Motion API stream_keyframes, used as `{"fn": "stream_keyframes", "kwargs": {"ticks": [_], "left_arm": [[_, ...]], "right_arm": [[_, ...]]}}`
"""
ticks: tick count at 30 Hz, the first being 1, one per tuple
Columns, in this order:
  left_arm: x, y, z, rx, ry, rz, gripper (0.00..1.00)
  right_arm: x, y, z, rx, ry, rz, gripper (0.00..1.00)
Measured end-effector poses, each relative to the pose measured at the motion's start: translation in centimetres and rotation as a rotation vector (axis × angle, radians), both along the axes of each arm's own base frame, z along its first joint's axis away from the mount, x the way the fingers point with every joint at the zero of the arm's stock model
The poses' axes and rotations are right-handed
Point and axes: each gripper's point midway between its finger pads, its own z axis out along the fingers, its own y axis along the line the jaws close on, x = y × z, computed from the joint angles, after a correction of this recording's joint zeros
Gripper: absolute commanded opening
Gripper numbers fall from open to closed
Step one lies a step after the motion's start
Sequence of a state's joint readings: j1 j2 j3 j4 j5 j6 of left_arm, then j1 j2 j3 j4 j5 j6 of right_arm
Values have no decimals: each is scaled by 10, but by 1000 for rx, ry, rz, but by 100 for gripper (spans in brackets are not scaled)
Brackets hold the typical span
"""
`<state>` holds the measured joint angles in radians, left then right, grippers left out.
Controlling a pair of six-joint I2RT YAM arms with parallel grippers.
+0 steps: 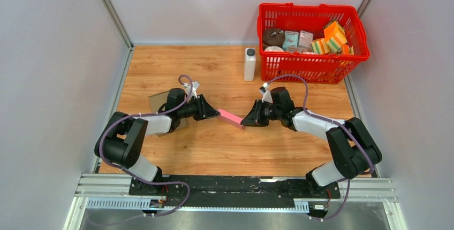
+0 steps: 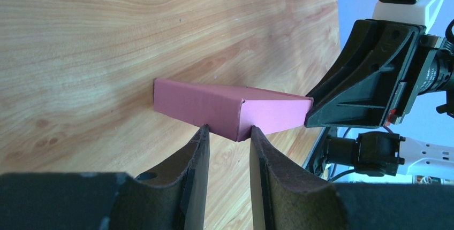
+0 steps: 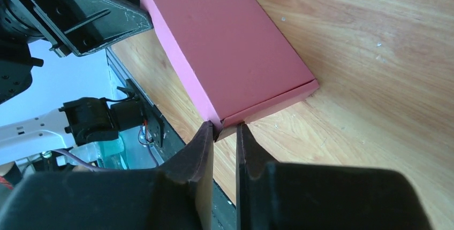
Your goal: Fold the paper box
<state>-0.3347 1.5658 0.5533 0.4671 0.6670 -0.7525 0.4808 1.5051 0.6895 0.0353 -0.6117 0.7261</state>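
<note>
Pink card pinched only at the tips is your risk: a pull or a twist may slip the paper box (image 2: pixel 235 107) out or crush a corner. Your left gripper (image 2: pixel 229 129) clamps one corner and your right gripper (image 3: pixel 225 128) pinches the opposite one, its fingers nearly together. The box lies between them, well in front of the red basket (image 1: pixel 313 40).

The table (image 1: pixel 214 155) is viewed from above and behind; the pink box (image 2: pixel 198 104) is framed closely from opposite ends by both wrist cameras
</note>
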Motion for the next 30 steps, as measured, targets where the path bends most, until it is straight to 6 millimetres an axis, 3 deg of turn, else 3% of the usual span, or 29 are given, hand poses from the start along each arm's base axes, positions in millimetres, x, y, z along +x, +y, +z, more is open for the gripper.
{"fn": "stream_keyframes", "kwargs": {"ticks": [3,5,6,7,9,10,12,14,17,19,22,24,26,28,30], "left_arm": [[-5,3,0,6,-4,9,33],[-14,7,0,15,-6,19,46],[-21,11,-3,30,1,30,50],[-30,17,-7,51,10,48,55],[-59,33,-16,95,57,81,58],[-69,39,-13,109,58,92,60],[-79,50,7,118,0,128,64],[-79,58,40,108,-107,173,66],[-73,66,83,104,-234,225,56],[-66,66,89,124,-227,225,51],[-53,59,81,180,-153,190,52],[-54,56,73,208,-121,172,53],[-58,55,76,221,-126,156,56],[-57,55,98,216,-179,151,56],[-54,56,138,194,-281,161,56]], "right_arm": [[-4,1,2,-3,-31,17,7],[-10,1,1,-34,-60,36,14],[-14,0,0,-61,-76,47,34],[-22,-3,-3,-99,-79,59,47],[-43,-13,-6,-161,-65,82,70],[-55,-20,-3,-182,-69,98,74],[-67,-29,11,-189,-100,100,78],[-67,-37,32,-172,-175,78,78],[-52,-44,45,-174,-221,29,78],[-37,-45,42,-214,-199,10,77],[-18,-46,35,-287,-176,-6,79],[-12,-52,37,-330,-191,-22,81],[-6,-63,47,-391,-229,-50,83],[-1,-78,66,-454,-287,-90,87],[2,-94,97,-486,-388,-140,93]]}}
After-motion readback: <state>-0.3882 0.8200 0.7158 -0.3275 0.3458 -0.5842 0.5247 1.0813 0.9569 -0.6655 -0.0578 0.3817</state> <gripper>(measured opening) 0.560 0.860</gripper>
